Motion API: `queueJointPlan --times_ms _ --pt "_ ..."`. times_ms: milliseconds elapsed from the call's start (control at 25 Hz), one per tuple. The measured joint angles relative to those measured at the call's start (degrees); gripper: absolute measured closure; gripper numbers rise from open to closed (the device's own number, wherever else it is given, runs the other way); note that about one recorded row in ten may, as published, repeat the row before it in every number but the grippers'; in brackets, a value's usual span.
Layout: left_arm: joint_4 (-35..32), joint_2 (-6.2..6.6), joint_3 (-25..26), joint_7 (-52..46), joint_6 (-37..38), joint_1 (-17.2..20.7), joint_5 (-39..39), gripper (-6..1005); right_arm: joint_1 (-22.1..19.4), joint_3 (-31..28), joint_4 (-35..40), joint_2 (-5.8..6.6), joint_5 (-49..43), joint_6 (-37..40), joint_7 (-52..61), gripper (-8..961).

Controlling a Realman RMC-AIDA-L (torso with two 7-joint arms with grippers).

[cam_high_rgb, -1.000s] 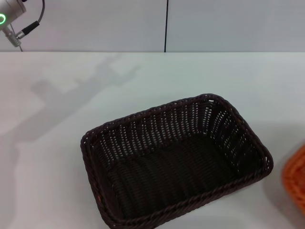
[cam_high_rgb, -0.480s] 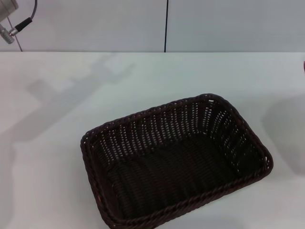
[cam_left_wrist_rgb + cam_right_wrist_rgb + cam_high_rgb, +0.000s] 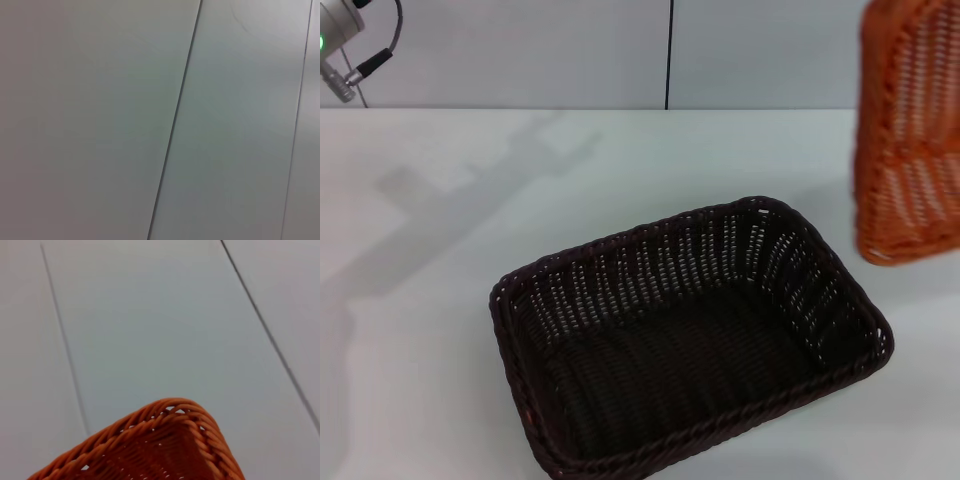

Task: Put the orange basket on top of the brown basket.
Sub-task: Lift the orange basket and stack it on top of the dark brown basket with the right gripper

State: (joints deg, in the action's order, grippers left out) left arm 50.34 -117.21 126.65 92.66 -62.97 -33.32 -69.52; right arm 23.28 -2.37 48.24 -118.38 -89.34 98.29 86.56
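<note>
The orange basket (image 3: 910,130) hangs in the air at the far right of the head view, tipped steeply on end, above and to the right of the brown basket. Its braided corner (image 3: 165,440) fills the lower part of the right wrist view, close to the camera. My right gripper itself is outside the head view and carries the orange basket. The brown basket (image 3: 690,340) sits empty on the white table (image 3: 430,300), in the middle front, turned slightly. Only a part of my left arm (image 3: 335,45) shows at the top left, raised away from the baskets.
A pale wall with a dark vertical seam (image 3: 668,55) runs behind the table. The left wrist view shows only wall panels (image 3: 100,120). Bare tabletop lies left of and behind the brown basket.
The orange basket has left the table at the right edge, gone almost out of view, and now shows lifted high at the upper right. The brown basket has not moved.
</note>
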Motion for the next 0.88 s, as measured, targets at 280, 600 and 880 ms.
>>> queueJointPlan --times_ms 280,600,880 --pt "-0.9 0.41 -0.4 0.1 0.0 -0.5 0.0 159 0.5 6.3 -17.7 -0.56 6.7 2.9 -10.3 802" --pt "-1.9 1.03 -0.5 0.1 -0.2 -0.8 -0.2 160 0.7 13.2 -31.3 -0.57 6.6 4.9 -22.0 802" --pt "-2.7 1.54 -0.6 -0.2 -0.3 -1.3 -1.4 160 0.6 18.8 -41.2 -0.72 6.6 7.1 -28.8 797"
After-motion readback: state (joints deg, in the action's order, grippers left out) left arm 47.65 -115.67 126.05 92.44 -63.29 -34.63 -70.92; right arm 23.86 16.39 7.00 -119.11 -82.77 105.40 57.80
